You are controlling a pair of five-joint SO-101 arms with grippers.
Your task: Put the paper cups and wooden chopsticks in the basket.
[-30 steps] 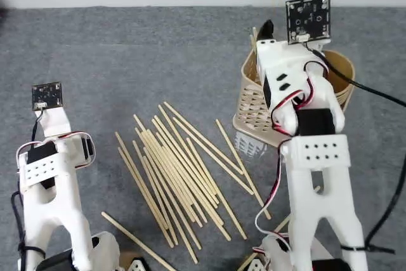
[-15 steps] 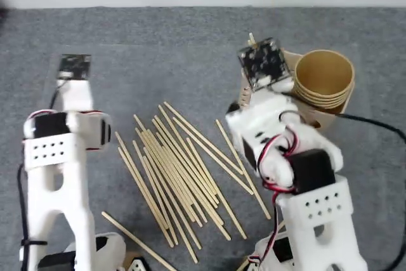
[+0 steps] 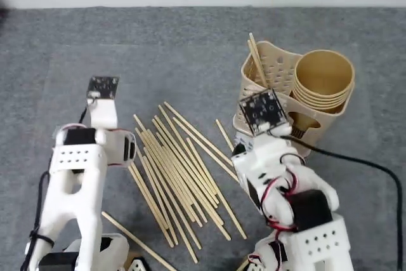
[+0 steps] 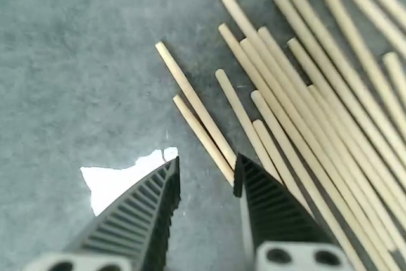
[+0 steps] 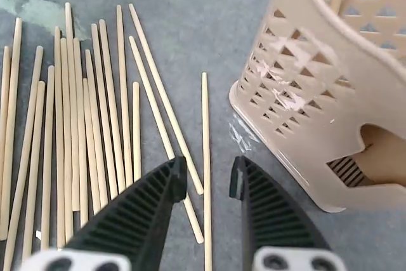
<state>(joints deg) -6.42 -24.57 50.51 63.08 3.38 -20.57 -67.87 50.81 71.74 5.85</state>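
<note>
right hand (image 5: 207,168) hangs spread and empty over one chopstick (image 5: 204,112) near the basket (image 5: 304,87).

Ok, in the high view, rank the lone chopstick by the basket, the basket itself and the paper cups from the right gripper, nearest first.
1. lone chopstick: on the table, right at the right gripper.
2. basket: just beyond it.
3. paper cups: in the basket's far side.
</note>
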